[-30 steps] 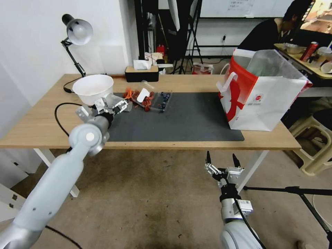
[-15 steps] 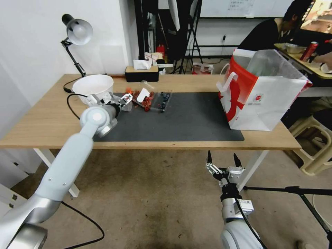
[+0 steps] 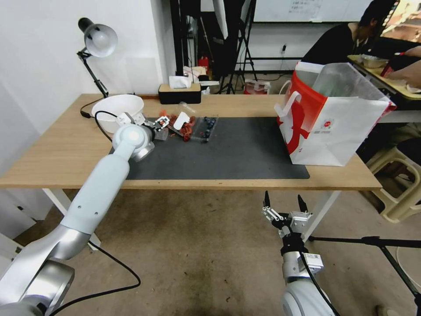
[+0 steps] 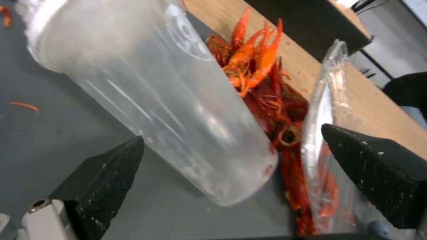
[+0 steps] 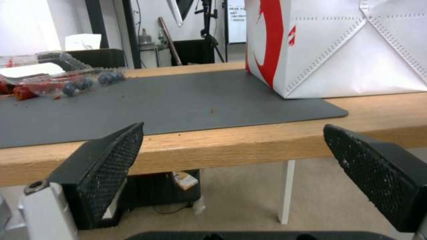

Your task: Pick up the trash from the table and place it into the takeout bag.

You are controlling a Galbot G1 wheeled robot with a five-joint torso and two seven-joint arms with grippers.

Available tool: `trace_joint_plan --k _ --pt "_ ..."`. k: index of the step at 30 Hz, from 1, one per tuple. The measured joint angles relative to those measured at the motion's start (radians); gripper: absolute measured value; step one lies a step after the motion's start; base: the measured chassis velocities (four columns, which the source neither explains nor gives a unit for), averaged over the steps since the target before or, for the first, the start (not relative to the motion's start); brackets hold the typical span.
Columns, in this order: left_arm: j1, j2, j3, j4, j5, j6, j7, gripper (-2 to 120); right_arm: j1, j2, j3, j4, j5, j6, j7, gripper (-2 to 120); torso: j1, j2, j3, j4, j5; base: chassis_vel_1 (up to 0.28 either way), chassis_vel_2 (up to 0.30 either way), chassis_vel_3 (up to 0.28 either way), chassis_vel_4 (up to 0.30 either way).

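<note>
Takeout bag (image 3: 335, 127) on table (image 3: 52, 153) at right, trash (image 3: 184, 125) at left by bowl (image 3: 117, 109), lamp (image 3: 97, 41) behind.

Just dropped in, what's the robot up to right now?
The left gripper, fingers open, is at the trash pile on the table's dark mat, straddling a clear plastic cup lying on its side beside red crayfish shells; nothing is gripped yet. The right gripper hangs open below the table edge. The takeout bag stands open on the right.

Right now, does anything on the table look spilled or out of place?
Yes. A clear plastic cup lies tipped on its side on the dark mat, against loose red crayfish shells, with scraps scattered nearby. The open left gripper straddles the cup.
</note>
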Motion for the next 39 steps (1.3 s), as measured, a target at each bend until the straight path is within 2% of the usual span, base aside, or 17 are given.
trace_joint_plan --k 5,16,25,28,29,32,33,35,37,39 --pt "-0.012 0.005 0.001 0.020 0.002 0.013 -0.013 98 -0.001 0.000 0.001 0.000 0.001 0.001 0.000 100 0.000 0.000 0.000 0.0002 0.0001 0.000 0.000 0.000 0.000" --pt "-0.068 -0.022 0.001 0.115 0.004 0.018 -0.029 98 -0.002 0.003 0.001 -0.001 0.000 0.004 0.000 100 0.000 0.000 0.000 0.0000 0.0000 0.000 0.000 0.000 0.000" --pt "-0.100 -0.048 0.006 0.183 0.023 0.028 -0.042 93 -0.004 0.004 0.003 -0.006 0.000 0.008 0.001 100 0.000 0.000 0.000 -0.0001 0.0000 0.000 0.000 0.000 0.000" --pt "-0.108 -0.057 0.006 0.201 0.026 0.039 -0.052 82 -0.006 0.004 0.004 -0.007 0.000 0.010 0.001 100 0.000 0.000 0.000 0.0000 0.0001 0.000 0.000 0.000 0.000" --pt "-0.108 -0.057 0.006 0.201 0.026 0.039 -0.052 82 -0.006 0.004 0.004 -0.007 0.000 0.010 0.001 100 0.000 0.000 0.000 0.0000 0.0001 0.000 0.000 0.000 0.000" --pt "-0.110 -0.059 0.006 0.212 0.031 0.041 -0.054 69 -0.006 0.004 0.004 -0.010 0.000 0.012 0.001 100 0.000 0.000 0.000 -0.0001 0.0001 0.000 0.000 0.000 0.000" --pt "-0.110 -0.059 0.006 0.212 0.031 0.041 -0.054 69 -0.006 0.004 0.004 -0.010 0.000 0.012 0.001 100 0.000 0.000 0.000 -0.0001 0.0001 0.000 0.000 0.000 0.000" --pt "-0.108 -0.059 0.005 0.211 0.031 0.042 -0.054 59 -0.006 0.004 0.004 -0.011 0.000 0.013 0.001 100 0.000 0.000 0.000 -0.0003 0.0002 0.000 0.000 0.000 0.000" --pt "-0.106 -0.058 0.005 0.210 0.031 0.042 -0.054 56 -0.006 0.004 0.004 -0.012 0.000 0.013 0.001 100 0.000 0.000 0.000 -0.0003 0.0002 0.000 0.000 0.000 0.000" --pt "-0.098 -0.053 0.004 0.198 0.031 0.042 -0.053 46 -0.006 0.005 0.004 -0.012 0.000 0.014 0.001 100 0.000 0.000 0.000 -0.0003 0.0002 0.000 0.000 0.000 0.000"
